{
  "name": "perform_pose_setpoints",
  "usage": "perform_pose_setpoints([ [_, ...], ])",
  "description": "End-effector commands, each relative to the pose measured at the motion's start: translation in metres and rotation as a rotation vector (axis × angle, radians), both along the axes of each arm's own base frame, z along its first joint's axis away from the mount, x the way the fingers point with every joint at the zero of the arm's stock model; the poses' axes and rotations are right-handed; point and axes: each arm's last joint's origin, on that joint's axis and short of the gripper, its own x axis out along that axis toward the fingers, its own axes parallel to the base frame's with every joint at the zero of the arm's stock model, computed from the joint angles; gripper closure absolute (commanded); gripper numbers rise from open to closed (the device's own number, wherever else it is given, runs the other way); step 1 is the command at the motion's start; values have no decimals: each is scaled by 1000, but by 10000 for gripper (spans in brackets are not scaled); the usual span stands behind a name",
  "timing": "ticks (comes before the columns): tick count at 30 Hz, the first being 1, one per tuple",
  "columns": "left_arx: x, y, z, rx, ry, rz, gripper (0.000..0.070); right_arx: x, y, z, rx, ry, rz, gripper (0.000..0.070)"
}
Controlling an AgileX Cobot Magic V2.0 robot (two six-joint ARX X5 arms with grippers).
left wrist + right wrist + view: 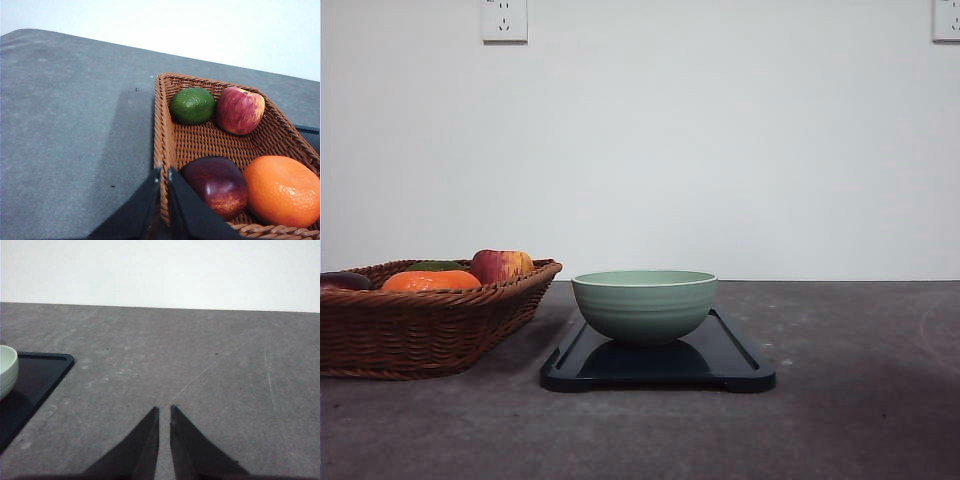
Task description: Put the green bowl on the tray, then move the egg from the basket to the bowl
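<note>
The pale sage-green ridged bowl [644, 305] sits upright on the flat dark rectangular tray [740, 365], just beside the wide brown woven wicker basket [420, 330], which the front view cuts off at its left edge. No egg can be made out among the green fruit [192, 105], red-yellow apple [239, 110], dark red fruit [215, 185] and orange fruit [282, 191] lying in it. The left gripper [164, 172] hangs above the basket's rim and the right gripper [164, 410] above the grey table [200, 370] near the tray, each with jaws nearly together, holding nothing.
</note>
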Motion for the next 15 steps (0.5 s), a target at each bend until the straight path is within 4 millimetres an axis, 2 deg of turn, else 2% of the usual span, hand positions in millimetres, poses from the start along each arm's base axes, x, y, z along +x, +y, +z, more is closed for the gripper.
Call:
perform_pose_setpoints([
  [1, 1, 0, -5, 0, 5, 6, 687, 0, 0, -1, 11, -5, -2, 667],
  [15, 1, 0, -5, 0, 5, 6, 687, 0, 0, -1, 11, -5, -2, 667],
])
